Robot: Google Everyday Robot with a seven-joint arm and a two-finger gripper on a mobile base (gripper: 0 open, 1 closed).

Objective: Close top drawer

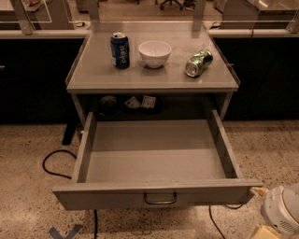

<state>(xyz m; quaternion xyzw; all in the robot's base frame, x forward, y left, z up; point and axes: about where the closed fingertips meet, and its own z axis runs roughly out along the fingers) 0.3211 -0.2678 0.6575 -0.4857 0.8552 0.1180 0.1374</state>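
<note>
This is looking like an office or lab workspace. A speckled terrazzo floor (28, 186) is spreading under a grey metal cabinet (154, 77) whose top drawer (154, 198) is standing pulled out, long pale-topped counters (37, 33) with dark fronts are running behind it on either side, and the wheeled base of an office chair (170, 4) is showing at the upper edge. A black cable (51, 161) is trailing over the floor at the left, a blue tape cross (65, 232) is sticking to it near the bottom edge, and the robot's gripper (261, 193) is hovering at the lower right, just beside the drawer front's right corner.
</note>
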